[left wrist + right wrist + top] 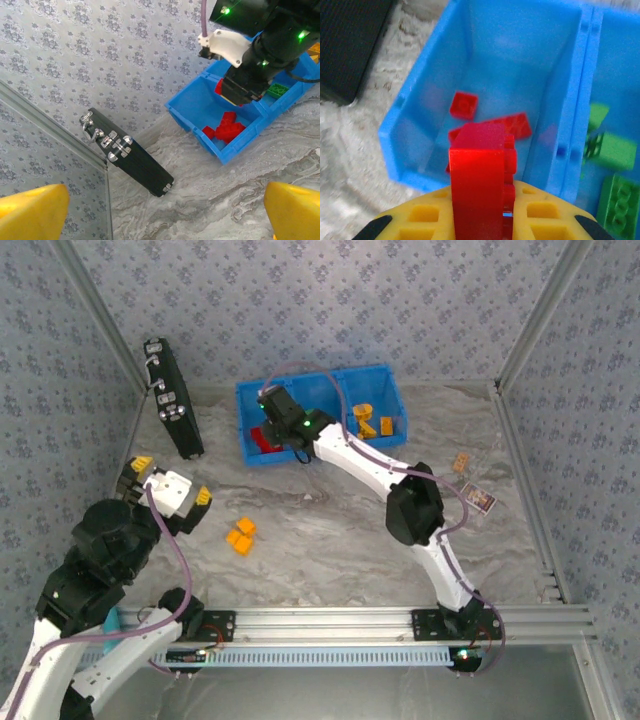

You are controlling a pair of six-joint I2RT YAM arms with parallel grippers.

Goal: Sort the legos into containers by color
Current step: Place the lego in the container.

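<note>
The blue tray [385,375] stands at the back centre, with three compartments. My right gripper [281,426] hangs over the left compartment [485,45], shut on a red lego [479,175] held upright between its yellow fingers [546,212]. Below it lie red legos [464,105]; the middle compartment holds green legos [616,151] and the right one orange-yellow legos [368,420]. Three orange legos [240,535] lie on the table. My left gripper [170,483] hovers at the left, open and empty, its yellow fingertips [31,210] wide apart above bare table.
A black flat case [172,398] with silver latches leans against the left wall, close to the tray's left end. Small cards or packets [478,498] and an orange piece [461,462] lie at the right. Patterned walls and metal rails bound the table.
</note>
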